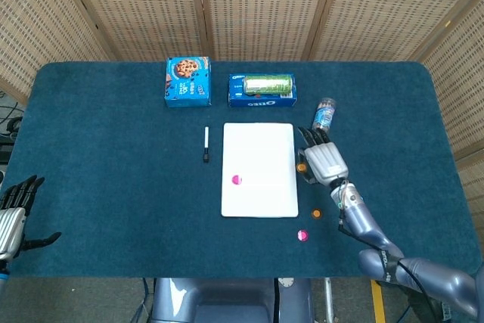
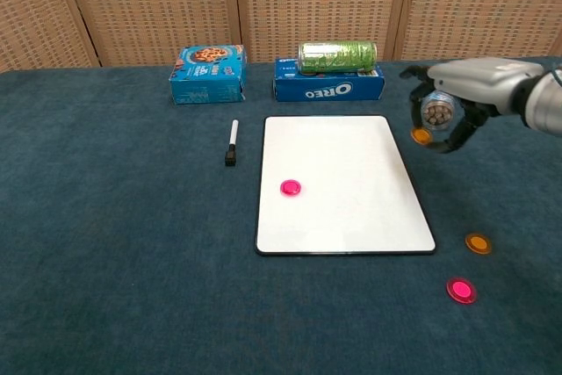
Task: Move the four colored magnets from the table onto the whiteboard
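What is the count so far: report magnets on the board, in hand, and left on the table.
Done: one pink magnet lies on the whiteboard. In hand: the right hand holds an orange magnet lifted beside the board's right edge. Left: an orange magnet and a pink magnet on the table, right of the board. The left hand is idle at the table's near left.

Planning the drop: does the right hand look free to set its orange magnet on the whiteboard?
Probably yes: the right hand holds the orange magnet just beside the whiteboard, with nothing between them.
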Robot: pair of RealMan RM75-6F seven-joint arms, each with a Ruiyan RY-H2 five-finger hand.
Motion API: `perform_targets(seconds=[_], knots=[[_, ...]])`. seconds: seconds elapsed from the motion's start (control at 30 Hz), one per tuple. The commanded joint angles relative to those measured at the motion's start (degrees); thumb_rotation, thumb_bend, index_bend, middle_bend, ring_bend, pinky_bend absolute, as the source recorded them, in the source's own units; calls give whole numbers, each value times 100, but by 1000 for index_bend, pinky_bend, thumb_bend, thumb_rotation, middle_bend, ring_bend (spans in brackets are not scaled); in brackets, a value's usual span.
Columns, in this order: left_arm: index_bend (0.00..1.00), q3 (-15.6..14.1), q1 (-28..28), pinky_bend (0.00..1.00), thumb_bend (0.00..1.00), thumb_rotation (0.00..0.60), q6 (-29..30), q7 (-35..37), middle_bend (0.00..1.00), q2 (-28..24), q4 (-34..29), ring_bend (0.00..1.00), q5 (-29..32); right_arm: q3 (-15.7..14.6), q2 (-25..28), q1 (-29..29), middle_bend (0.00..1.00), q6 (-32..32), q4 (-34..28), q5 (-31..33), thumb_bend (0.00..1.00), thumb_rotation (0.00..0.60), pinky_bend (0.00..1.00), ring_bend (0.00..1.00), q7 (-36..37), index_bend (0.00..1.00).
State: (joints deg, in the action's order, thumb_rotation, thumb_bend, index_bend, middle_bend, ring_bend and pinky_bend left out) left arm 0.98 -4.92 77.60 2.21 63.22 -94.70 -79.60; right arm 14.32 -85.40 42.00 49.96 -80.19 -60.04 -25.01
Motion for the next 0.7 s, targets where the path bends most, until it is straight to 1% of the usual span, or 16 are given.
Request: perform_targets(seconds=[0.03,0.17,0.3,0.43,0.53,0.57,0.63,0.7], knots=[[0,12,-3,0,0,600,-10,34,0,-8,15,0,19,394,-108,573,0,-152,-250,850,363,600,12,0,-665,504],[0,27,-7,0,0,600,-31,120,0,-25,40,0,45,486,-366,989,0,-139,-114,1538,363,600,12,0,-1174,504],[0,31,-18,0,0,600,-69,199,0,-36,75,0,57,497,-625,1338,0,-42,48,2178,363,600,12,0,-1588,504],[0,31,-44,0,0,600,-140,251,0,-33,121,0,79,488,-791,1574,0,62,128,2611,363,600,12,0,-1836,504],[0,34,-61,0,0,600,-186,293,0,-31,158,0,95,424,-885,1709,0,126,166,2853,361,600,12,0,-1995,504],[0,35,-64,0,0,600,-193,303,0,-32,165,0,98,405,-903,1733,0,139,177,2890,353,600,12,0,-2024,488],[0,41,-68,0,0,600,-205,336,0,-33,181,0,108,345,-951,1780,0,172,219,2956,317,600,12,0,-2086,369],[0,45,-69,0,0,600,-212,373,0,-37,197,0,115,313,-996,1804,0,224,270,3047,237,600,12,0,-2096,190]])
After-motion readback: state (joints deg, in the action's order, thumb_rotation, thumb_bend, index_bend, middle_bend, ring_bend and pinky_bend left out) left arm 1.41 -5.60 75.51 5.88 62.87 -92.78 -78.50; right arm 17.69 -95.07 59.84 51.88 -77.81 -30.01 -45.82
